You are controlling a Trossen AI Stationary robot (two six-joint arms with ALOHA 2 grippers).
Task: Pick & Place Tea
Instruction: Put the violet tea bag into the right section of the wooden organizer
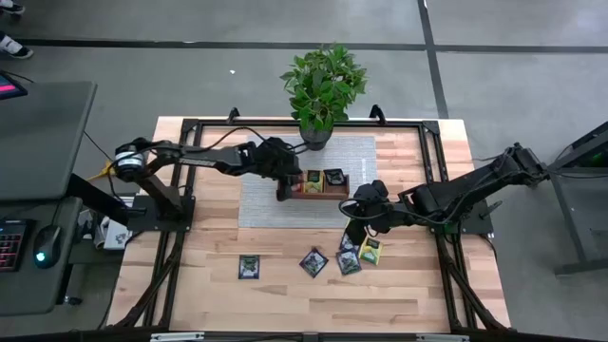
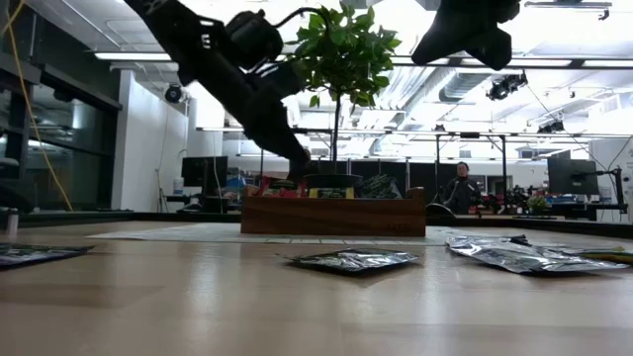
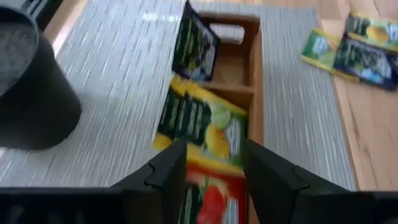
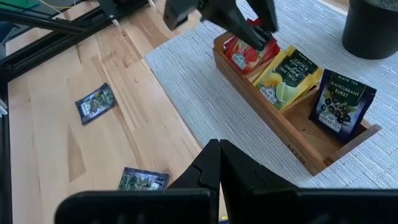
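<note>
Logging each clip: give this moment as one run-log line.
left claw: open over red tea in tray | right claw: shut, above table | loose tea: on table

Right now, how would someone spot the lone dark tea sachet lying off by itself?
Start at the grey mat mid-table and drop to the bare wood at its front left corner. The dark sachet lies flat there alone, while the other loose sachets crowd together farther right.

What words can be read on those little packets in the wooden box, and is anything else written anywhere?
"BLACK TEA" and "BURST", with a blurred word between: on the dark sachet in the end compartment of the wooden tray.
Yellow-green sachet: printed label, too small to read.
Red sachet beneath the left pincer: label blurred.
Loose sachets on the table: too small to read.
</note>
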